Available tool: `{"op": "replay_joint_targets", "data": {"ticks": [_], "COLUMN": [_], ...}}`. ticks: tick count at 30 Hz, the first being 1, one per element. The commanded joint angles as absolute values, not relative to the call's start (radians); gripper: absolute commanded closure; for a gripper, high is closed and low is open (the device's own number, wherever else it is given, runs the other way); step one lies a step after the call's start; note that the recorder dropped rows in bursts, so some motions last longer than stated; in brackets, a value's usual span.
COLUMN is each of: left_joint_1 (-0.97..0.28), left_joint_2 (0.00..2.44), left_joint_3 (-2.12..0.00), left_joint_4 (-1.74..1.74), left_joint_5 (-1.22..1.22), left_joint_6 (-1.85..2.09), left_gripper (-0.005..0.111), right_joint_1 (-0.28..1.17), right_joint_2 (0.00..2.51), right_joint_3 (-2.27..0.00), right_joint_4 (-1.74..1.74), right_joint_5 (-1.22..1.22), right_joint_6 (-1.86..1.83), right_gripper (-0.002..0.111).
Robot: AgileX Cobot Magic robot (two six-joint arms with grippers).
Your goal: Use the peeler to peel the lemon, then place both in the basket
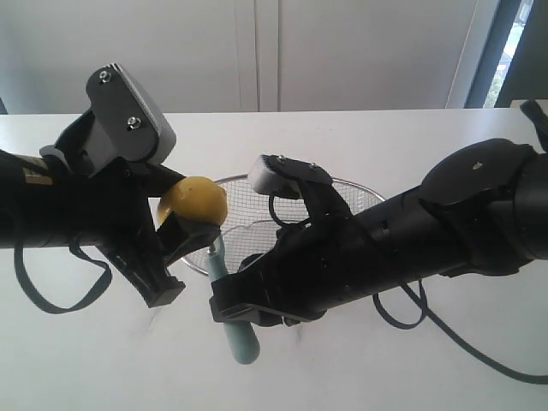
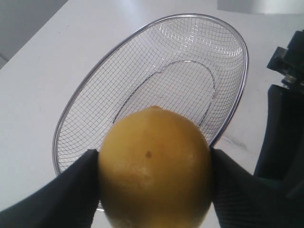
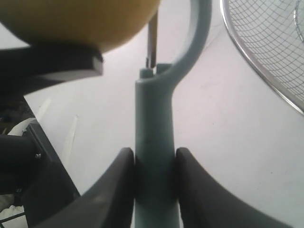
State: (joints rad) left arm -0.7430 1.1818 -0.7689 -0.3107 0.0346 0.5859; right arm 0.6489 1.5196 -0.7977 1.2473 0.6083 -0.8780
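Note:
My left gripper [image 1: 184, 214] is shut on the yellow lemon [image 1: 195, 201], held in the air in front of the wire basket [image 1: 257, 224]. In the left wrist view the lemon [image 2: 156, 166] fills the space between both black fingers [image 2: 71, 190], with the basket [image 2: 156, 85] behind it. My right gripper [image 3: 153, 159] is shut on the handle of the pale teal peeler [image 3: 154, 142]. The peeler [image 1: 231, 304] stands almost upright, its head and blade right under the lemon [image 3: 80, 19]. Whether the blade touches the skin I cannot tell.
A white table [image 1: 360, 137] carries everything. The basket holds nothing and lies behind both arms. A black cable [image 1: 445, 334] loops on the table at the right, another cable [image 1: 51, 291] at the left. A wall stands beyond the far edge.

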Motion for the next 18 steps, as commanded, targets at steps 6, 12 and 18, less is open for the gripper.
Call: {"op": "replay_joint_targets", "data": {"ticks": [6, 12, 18], "left_joint_1": [-0.749, -0.749, -0.749], "left_joint_2": [1.176, 1.176, 1.176], "left_joint_3": [-0.765, -0.765, -0.765], "left_joint_4": [-0.316, -0.316, -0.316], "left_joint_5": [0.023, 0.023, 0.023], "left_joint_6": [0.584, 0.584, 0.584], "left_gripper": [0.107, 0.107, 0.107], "right_joint_1": [0.648, 0.627, 0.627], "right_joint_2": [1.517, 1.515, 1.485], "right_joint_3": [-0.806, -0.806, -0.806], "right_joint_4": [1.253, 1.253, 1.253], "right_joint_5": [0.602, 0.607, 0.597], "right_joint_6": [-0.891, -0.888, -0.888], "right_gripper": [0.108, 0.108, 0.108]}}
